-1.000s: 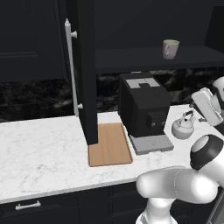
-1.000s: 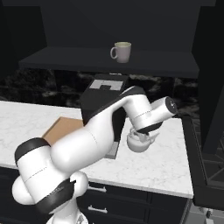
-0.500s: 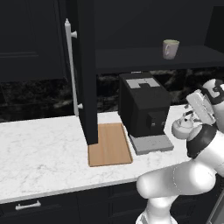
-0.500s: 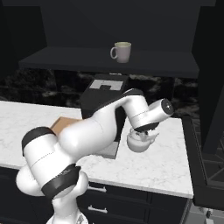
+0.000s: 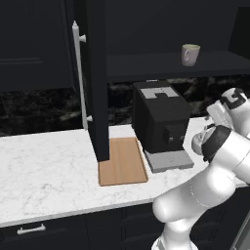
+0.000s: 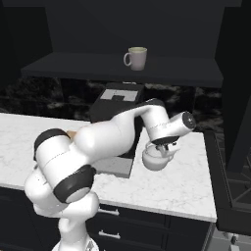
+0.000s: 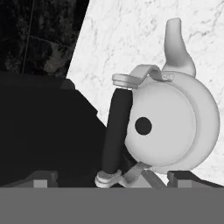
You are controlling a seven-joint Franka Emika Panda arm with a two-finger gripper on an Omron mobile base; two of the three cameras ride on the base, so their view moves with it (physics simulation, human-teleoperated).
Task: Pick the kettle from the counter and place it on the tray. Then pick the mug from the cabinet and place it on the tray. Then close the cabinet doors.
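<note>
The white-silver kettle [image 7: 175, 127] stands on the marble counter [image 7: 131, 35] just right of the coffee machine. Its dark arched handle lies ahead of my finger tips. My gripper [image 7: 114, 177] is open and hangs straight over the kettle [image 6: 156, 161], with both fingers still short of its handle. From the left, my elbow covers most of the kettle [image 5: 197, 142]. The pale mug [image 5: 190, 54] sits on the shelf of the open dark cabinet [image 5: 166, 66]. The wooden tray [image 5: 122, 160] lies on the counter left of the machine.
The black coffee machine [image 5: 158, 117] stands between tray and kettle, close to my hand. An open cabinet door [image 5: 96, 83] with a silver bar handle [image 5: 78, 73] hangs over the tray's back left corner. The counter [image 6: 181, 181] ends just right of the kettle.
The hand has stayed over the kettle with jaws open. My elbow and lower arm have swung, and now cover more of the kettle in the left base view.
</note>
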